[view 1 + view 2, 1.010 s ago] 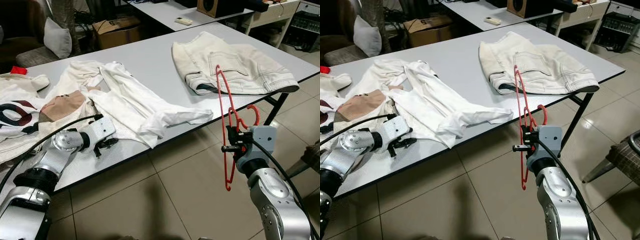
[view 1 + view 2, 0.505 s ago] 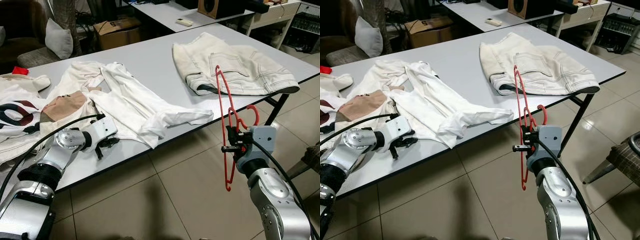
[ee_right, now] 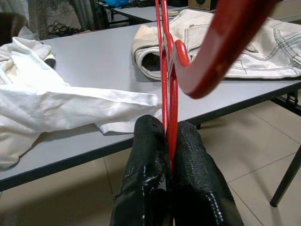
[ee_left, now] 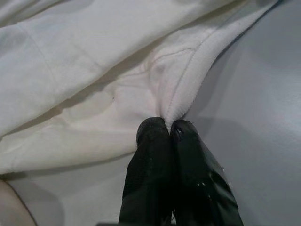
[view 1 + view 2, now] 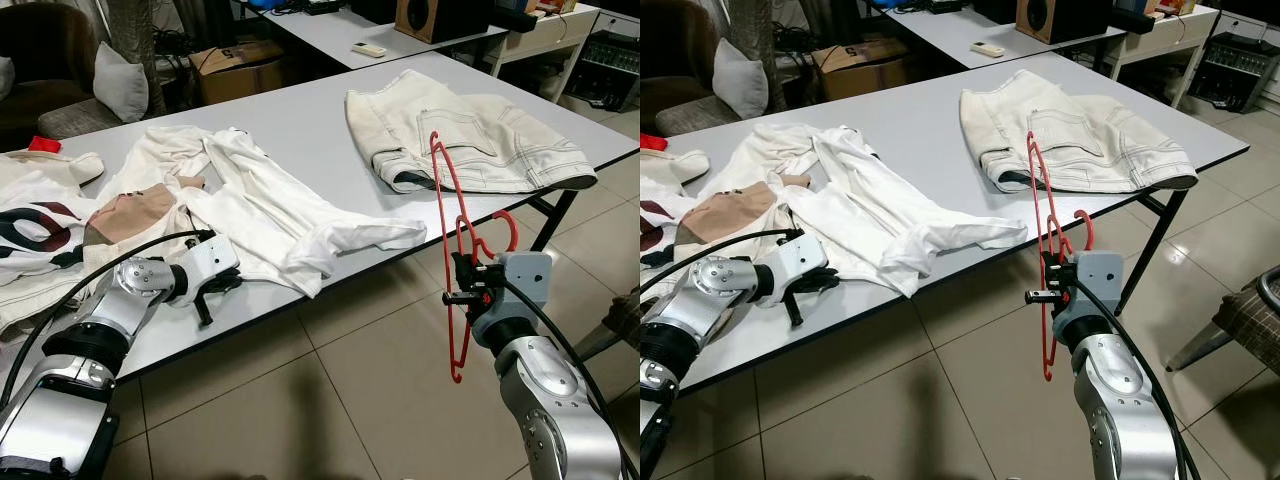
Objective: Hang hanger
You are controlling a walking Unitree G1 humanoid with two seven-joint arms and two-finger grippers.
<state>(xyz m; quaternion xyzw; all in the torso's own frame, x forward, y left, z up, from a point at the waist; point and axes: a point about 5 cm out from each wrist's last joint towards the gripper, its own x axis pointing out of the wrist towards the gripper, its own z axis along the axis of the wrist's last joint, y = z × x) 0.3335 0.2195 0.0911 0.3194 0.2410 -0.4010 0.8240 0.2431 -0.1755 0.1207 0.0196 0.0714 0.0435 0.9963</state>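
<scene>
While the red hanger (image 5: pixel 452 262) stands upright in the air beside the table (image 5: pixel 310 130), my right gripper (image 3: pixel 168 141) clamps its thin bars. My left gripper (image 4: pixel 167 128) is closed on a hem of the white garment (image 5: pixel 265 205) lying on the table.

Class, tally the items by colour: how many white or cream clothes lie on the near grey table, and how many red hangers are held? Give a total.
White or cream clothes: 3: white shirt, cream jeans, printed garment
Red hangers: 1: red hanger, in the right gripper
Total: 4
</scene>
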